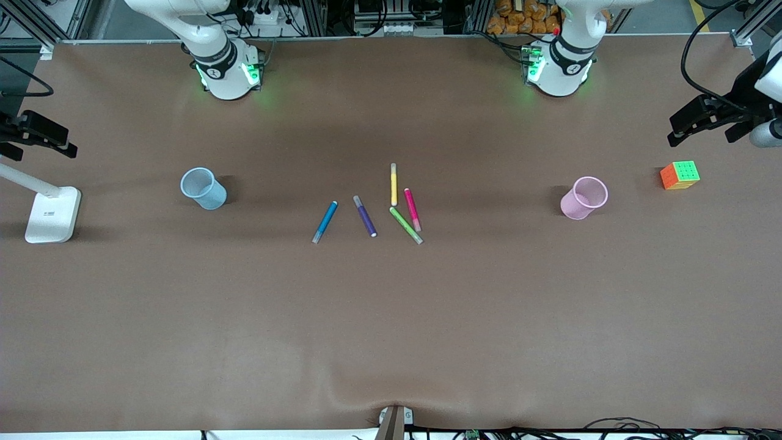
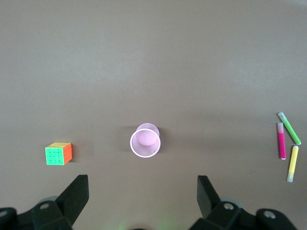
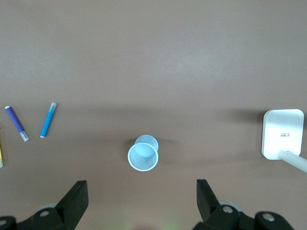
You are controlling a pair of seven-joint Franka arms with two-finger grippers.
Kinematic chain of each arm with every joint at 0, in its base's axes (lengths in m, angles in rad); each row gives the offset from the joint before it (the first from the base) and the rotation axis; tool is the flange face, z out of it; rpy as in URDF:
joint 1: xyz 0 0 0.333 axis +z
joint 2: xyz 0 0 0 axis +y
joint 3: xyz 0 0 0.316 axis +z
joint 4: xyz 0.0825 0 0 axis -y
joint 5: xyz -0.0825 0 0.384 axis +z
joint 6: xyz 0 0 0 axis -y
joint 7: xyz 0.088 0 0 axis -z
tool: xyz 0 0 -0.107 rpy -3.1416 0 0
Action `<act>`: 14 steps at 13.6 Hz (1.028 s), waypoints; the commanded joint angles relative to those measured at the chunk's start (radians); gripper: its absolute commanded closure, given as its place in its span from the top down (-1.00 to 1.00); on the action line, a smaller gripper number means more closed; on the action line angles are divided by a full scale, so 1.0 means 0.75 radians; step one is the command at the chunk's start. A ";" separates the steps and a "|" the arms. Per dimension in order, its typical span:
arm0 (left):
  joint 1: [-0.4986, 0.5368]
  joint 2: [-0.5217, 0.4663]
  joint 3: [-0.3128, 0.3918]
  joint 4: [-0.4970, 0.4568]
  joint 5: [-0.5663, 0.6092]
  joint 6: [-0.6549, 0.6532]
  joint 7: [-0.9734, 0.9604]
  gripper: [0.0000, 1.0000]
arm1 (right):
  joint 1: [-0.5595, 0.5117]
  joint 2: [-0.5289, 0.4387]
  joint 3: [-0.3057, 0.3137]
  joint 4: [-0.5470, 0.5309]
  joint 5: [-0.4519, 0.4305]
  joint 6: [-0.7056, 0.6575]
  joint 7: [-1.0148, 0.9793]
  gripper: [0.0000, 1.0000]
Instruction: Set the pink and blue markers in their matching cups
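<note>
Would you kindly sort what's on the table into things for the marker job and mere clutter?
For the job: pink marker, blue marker, pink cup, blue cup.
Just lying about: purple pen, green pen, yellow pen, puzzle cube, white lamp base.

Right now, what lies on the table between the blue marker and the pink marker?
In the front view, the purple pen lies between the blue marker and pink marker.

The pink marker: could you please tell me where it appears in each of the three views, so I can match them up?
Front view: the pink marker lies mid-table in the pen cluster, between the yellow marker and the green marker.
Left wrist view: the pink marker lies at the picture's edge, again between yellow and green.
Right wrist view: not in it.
Shared landmark: the pink cup, also seen in the left wrist view.
</note>
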State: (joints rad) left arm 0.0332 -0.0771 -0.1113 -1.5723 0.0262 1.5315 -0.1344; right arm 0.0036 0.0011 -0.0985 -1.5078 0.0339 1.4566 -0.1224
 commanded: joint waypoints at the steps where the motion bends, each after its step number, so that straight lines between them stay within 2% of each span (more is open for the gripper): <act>1: 0.005 0.000 -0.005 0.018 0.010 -0.023 0.012 1.00 | 0.005 -0.008 0.000 0.012 -0.027 -0.020 0.008 1.00; 14: 0.011 0.023 -0.001 0.002 0.000 -0.046 0.003 1.00 | -0.001 -0.006 -0.002 0.008 -0.027 -0.024 0.010 1.00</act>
State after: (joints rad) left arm 0.0375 -0.0658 -0.1090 -1.5759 0.0262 1.5114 -0.1345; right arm 0.0034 0.0011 -0.1012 -1.5078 0.0323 1.4520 -0.1222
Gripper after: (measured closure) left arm 0.000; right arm 0.000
